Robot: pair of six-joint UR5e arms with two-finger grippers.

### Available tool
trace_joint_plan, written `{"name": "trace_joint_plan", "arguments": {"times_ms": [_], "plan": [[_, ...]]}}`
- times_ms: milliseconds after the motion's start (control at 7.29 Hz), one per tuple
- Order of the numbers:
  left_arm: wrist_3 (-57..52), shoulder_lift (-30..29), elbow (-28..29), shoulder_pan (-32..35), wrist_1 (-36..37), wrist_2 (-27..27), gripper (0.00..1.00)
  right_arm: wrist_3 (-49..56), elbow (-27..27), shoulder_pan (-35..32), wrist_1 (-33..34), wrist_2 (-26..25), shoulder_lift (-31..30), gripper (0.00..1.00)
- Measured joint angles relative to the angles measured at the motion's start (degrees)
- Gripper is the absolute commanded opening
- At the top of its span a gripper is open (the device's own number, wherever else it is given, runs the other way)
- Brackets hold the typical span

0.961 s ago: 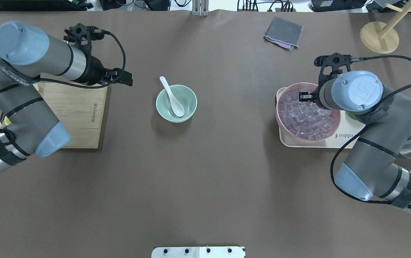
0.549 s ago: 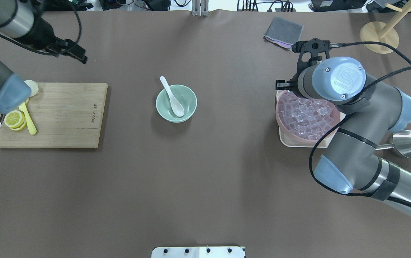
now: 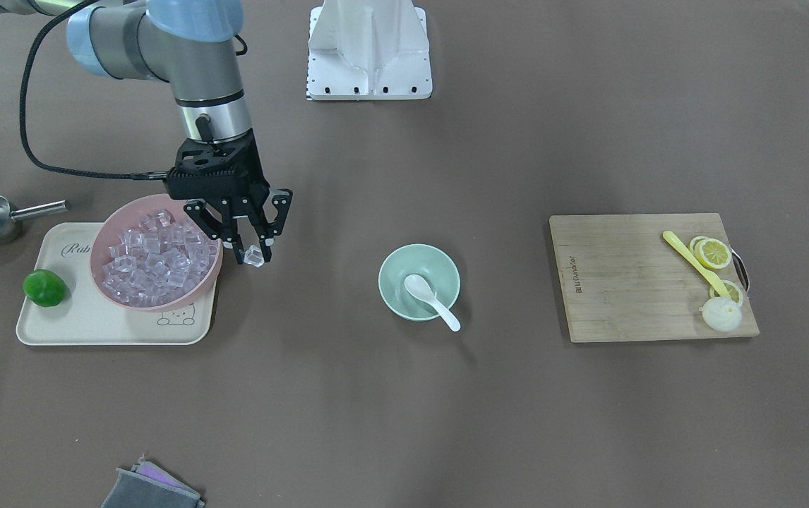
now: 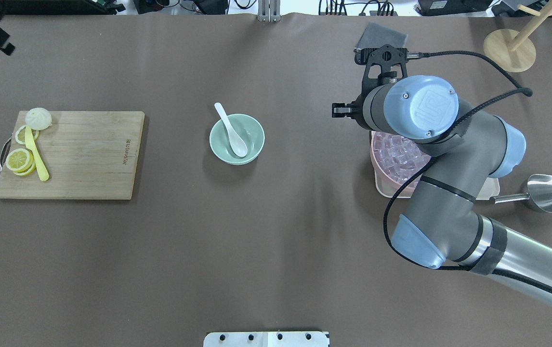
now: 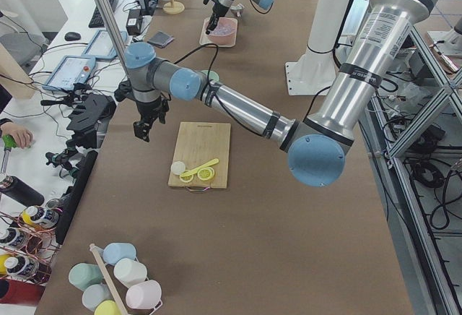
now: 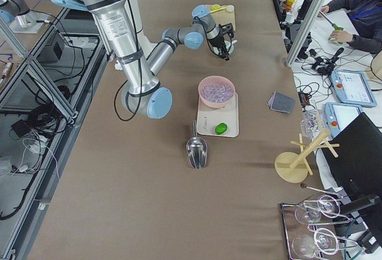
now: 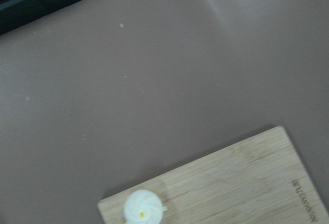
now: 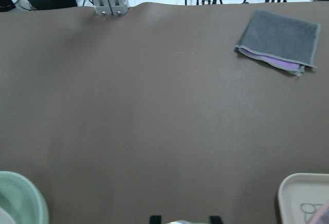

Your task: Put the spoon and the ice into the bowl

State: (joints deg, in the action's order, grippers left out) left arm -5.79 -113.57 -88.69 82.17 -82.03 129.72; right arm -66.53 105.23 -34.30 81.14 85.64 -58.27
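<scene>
Both arms have moved over the bench [image 3: 404, 423]. The right arm [image 4: 449, 193] has come up out of the pink bowl [image 3: 122, 209] and swung toward the middle. The left arm [image 5: 238, 105] has pulled far back off the board [image 3: 630, 282]. The left gripper [image 5: 144, 128] hangs out past the board's far end, and it is wide open. The right gripper [image 3: 253, 255] points down just past the pink bowl's rim. Its fingers are pinched narrow on one cube of ice [image 3: 256, 256].

The green bowl [image 3: 394, 271] sits in the middle of the bench, well apart from that gripper. The spoon [image 3: 431, 297] is already in it, so I think only the ice is left to do.

To do this bit well, I would keep the squeeze steady all the way across, because ice looks slippery. I would stop right over a bare green part beside the scoop, not over the handle. Then I would go low before letting go, so the cube does not bounce out.

The spoon lies on a slant. Its scoop is down in the bowl. Its handle leans on the rim and sticks out, pointing away from the robot and a bit to its left. The cube has no long side that I can see.
</scene>
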Motion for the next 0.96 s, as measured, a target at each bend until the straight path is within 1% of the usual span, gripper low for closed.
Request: {"name": "trace_joint_plan", "arguments": {"times_ms": [137,275,412,549,686,961], "plan": [[-2.26,1.04,3.87,3.43,0.48,-0.11,0.99,-1.59,-1.65,1.44,0.01,-0.89,2.45,0.0],[-3.03,2.25,6.47,6.19,0.29,-0.22,0.99,-3.21,-3.83,2.87,0.04,-2.05,4.92,0.0],[-3.46,3.79,7.66,8.26,-0.19,-0.24,0.99,-4.18,-6.3,4.04,0.04,-3.12,7.19,0.0],[-3.86,6.21,7.96,9.54,-1.76,-0.09,0.99,-5.32,-9.92,4.89,0.01,-3.72,9.97,0.0],[-4.07,8.7,7.94,10.17,-4.81,0.05,0.99,-6.45,-14.29,5.62,-0.01,-3.96,13.25,0.0],[-3.97,11.04,8.16,10.4,-8.8,0.09,1.0,-8.2,-22.96,6.98,-0.02,-4.09,19.36,0.0]]}}
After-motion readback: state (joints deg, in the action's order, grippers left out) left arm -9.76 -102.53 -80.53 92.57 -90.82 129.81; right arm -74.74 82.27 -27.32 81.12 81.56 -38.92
